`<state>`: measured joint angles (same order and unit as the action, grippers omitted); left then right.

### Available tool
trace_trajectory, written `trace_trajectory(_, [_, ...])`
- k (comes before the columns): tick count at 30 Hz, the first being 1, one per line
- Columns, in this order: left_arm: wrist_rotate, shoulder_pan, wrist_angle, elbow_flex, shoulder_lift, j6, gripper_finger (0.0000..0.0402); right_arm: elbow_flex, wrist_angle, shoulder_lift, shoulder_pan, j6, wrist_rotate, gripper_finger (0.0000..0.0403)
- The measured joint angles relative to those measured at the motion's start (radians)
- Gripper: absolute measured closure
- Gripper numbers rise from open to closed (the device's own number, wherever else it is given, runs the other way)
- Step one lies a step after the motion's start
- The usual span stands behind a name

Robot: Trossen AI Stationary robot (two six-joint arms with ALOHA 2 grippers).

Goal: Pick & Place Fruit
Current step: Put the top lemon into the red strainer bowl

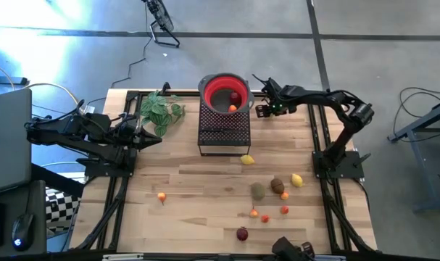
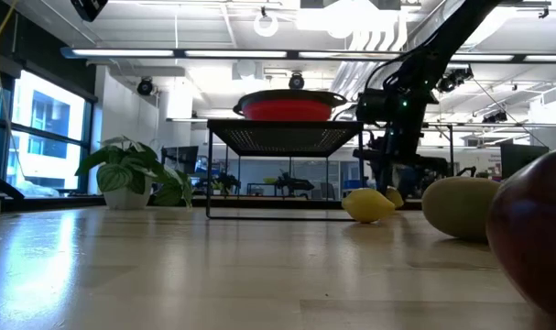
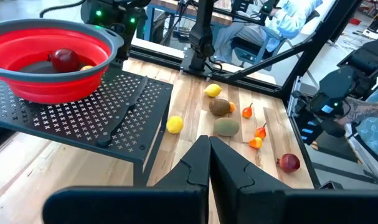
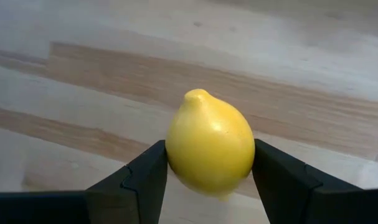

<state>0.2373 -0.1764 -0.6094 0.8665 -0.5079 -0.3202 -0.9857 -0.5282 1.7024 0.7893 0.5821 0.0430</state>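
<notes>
The right gripper was clamped on a yellow lemon, both fingers pressed to its sides, and hung just right of the red bowl on the black mesh stand at the far side of the table. This looked like the carry step; the next move called for setting the lemon down on the table right of the stand before letting go. Loose fruit lay near right. The left gripper waited at far left, fingers closed and empty.

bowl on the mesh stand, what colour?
Red bowl with a grey rim; clearest in the left wrist view.
</notes>
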Motion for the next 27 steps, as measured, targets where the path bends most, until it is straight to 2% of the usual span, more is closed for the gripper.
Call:
trace_trajectory(8, [0.000, 0.000, 0.000, 0.000, 0.000, 0.000, 0.0402, -0.001, 0.000, -0.136, 0.000, 0.000, 0.009, 0.0204])
trace_trajectory(17, [0.000, 0.000, 0.000, 0.000, 0.000, 0.000, 0.0402, -0.001, 0.017, -0.350, 0.000, 0.000, 0.010, 0.0205])
trace_trajectory(27, [0.000, 0.000, 0.000, 0.000, 0.000, 0.000, 0.0402, -0.002, 0.253, -0.556, -0.057, 0.044, 0.007, 0.0205])
